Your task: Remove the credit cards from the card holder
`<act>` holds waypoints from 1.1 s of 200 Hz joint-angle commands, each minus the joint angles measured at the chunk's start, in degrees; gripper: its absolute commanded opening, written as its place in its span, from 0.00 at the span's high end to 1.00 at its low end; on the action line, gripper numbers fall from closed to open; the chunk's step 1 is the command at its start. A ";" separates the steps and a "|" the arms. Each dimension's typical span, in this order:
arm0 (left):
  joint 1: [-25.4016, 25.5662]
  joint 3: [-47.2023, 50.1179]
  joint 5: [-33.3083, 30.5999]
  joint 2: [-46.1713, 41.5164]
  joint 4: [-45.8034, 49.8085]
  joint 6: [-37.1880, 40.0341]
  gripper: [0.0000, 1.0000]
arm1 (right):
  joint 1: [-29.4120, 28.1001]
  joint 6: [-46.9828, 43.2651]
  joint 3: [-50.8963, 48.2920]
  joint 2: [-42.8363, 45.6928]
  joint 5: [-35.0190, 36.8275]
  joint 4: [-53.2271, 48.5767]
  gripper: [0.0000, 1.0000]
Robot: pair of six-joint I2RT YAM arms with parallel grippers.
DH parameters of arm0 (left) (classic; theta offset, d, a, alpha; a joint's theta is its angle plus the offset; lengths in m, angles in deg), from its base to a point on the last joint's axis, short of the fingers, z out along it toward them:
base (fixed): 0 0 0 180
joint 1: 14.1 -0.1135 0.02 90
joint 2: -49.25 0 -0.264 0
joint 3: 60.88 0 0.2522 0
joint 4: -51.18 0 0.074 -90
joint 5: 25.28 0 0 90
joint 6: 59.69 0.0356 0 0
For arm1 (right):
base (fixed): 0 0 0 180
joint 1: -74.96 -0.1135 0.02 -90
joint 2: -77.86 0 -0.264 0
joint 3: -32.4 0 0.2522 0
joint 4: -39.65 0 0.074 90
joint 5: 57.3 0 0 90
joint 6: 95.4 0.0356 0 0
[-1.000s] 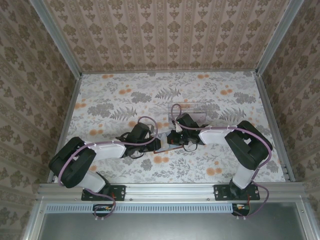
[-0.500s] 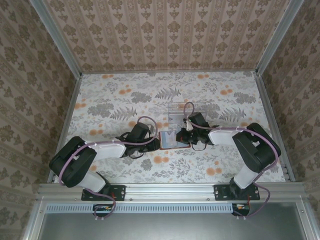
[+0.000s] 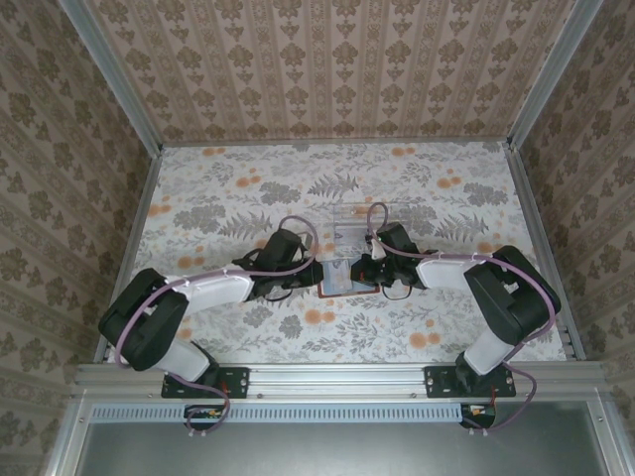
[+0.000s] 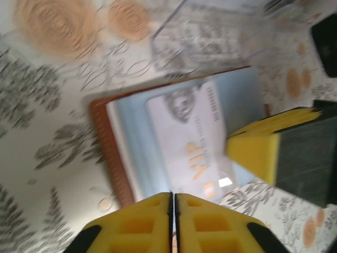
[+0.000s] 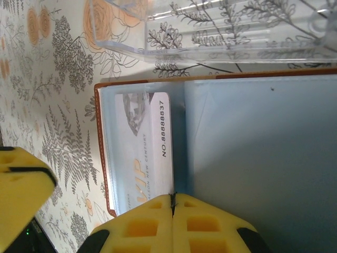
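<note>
The card holder [image 3: 338, 279] lies open on the floral table between my two grippers, brown-edged [image 4: 100, 142] with grey-blue pockets [image 5: 253, 147]. One of the credit cards [image 4: 184, 132], white with gold "VIP" lettering, sits in its left pocket [image 5: 143, 142]. My left gripper [image 4: 173, 196] is shut, its yellow tips at the holder's near edge over the card's lower end; whether they pinch anything is hidden. My right gripper [image 5: 172, 196] is shut at the near edge by the middle fold. In the top view the left gripper [image 3: 316, 279] and the right gripper [image 3: 359, 270] flank the holder.
A clear plastic tray [image 3: 358, 223] lies just beyond the holder, close to its far edge [image 5: 221, 31]. The right gripper's yellow fingers [image 4: 263, 145] stand close to the left one over the holder. Patterned walls enclose the table.
My left gripper has moved right to the holder's edge and its jaws have closed. The right gripper drew back to the right, uncovering the open holder, then stayed.
</note>
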 commanded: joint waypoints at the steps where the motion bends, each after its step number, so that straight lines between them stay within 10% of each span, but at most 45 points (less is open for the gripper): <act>1: 0.57 -2.70 1.25 3.71 0.88 1.40 0.92 | -0.52 0.76 -0.70 -0.79 -0.99 0.99 1.00; 139: 1.66 -2.62 2.64 11.15 -1.78 -0.59 0.97 | -0.81 1.10 1.91 -4.85 -2.22 2.43 0.83; 220: 1.83 -2.87 3.08 11.46 -2.04 -0.49 0.98 | -0.87 1.90 2.02 -5.97 -3.69 4.25 0.94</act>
